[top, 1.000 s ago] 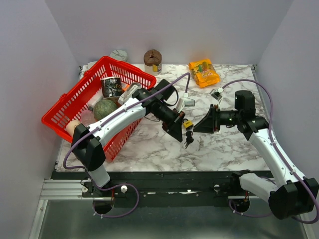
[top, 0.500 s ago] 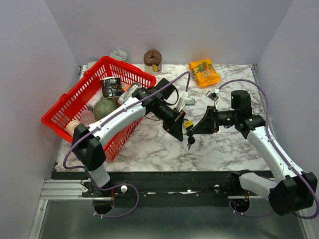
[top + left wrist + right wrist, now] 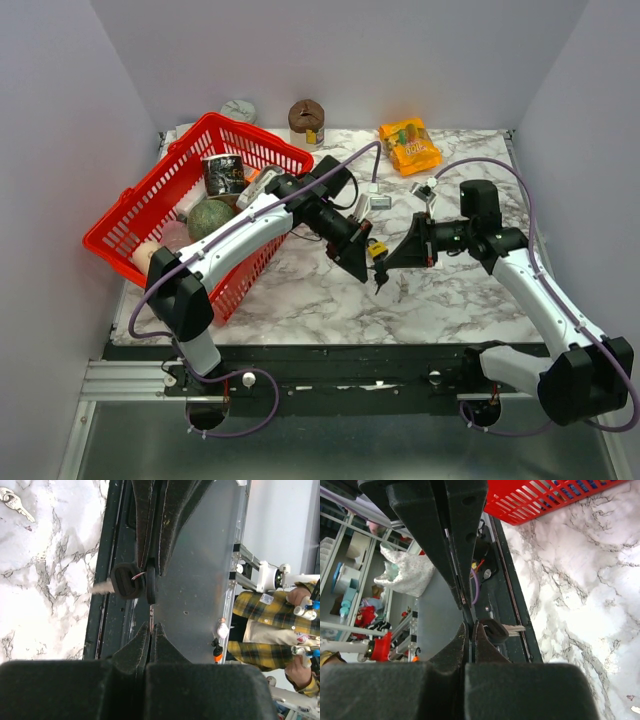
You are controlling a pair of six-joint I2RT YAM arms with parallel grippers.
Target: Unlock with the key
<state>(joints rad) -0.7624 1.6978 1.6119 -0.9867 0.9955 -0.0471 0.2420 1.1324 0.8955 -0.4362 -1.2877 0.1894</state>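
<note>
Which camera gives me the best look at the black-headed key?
The left wrist view: the black-headed key shows whole and close up, with its round head and silver blade. The right wrist view has it half hidden behind the right tool. The top view shows it only as a small dark speck.

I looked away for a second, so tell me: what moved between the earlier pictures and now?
The right gripper stayed close to the left gripper and closed its jaws. It now has hold of the black-headed key. Nothing was visibly let go. The left arm, the red basket and the orange snack bag stayed put.
</note>
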